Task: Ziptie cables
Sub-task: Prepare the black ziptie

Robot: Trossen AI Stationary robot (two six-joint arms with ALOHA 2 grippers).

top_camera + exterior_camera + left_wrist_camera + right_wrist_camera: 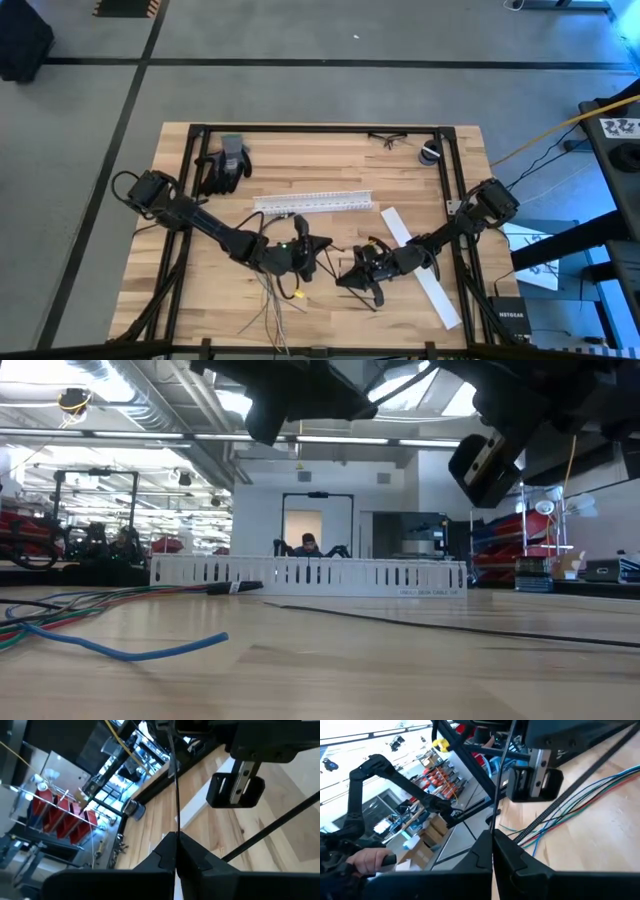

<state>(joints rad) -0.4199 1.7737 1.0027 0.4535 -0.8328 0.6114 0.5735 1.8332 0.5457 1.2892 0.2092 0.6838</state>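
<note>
High view: left gripper (318, 243) and right gripper (345, 276) meet at mid-surface, each with fingers clamped on a ziptie (176, 795); the cables (272, 300) trail just beside the left gripper, towards the near edge of the surface (330, 165).

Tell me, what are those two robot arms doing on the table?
They are getting ready to tie wires together. The left gripper and the right gripper are both shut, each pinching a thin black ziptie near the front middle of the wooden table. The cables lie loose on the table below the left gripper, not yet bundled. A white slotted channel and gloves lie farther back.
</note>
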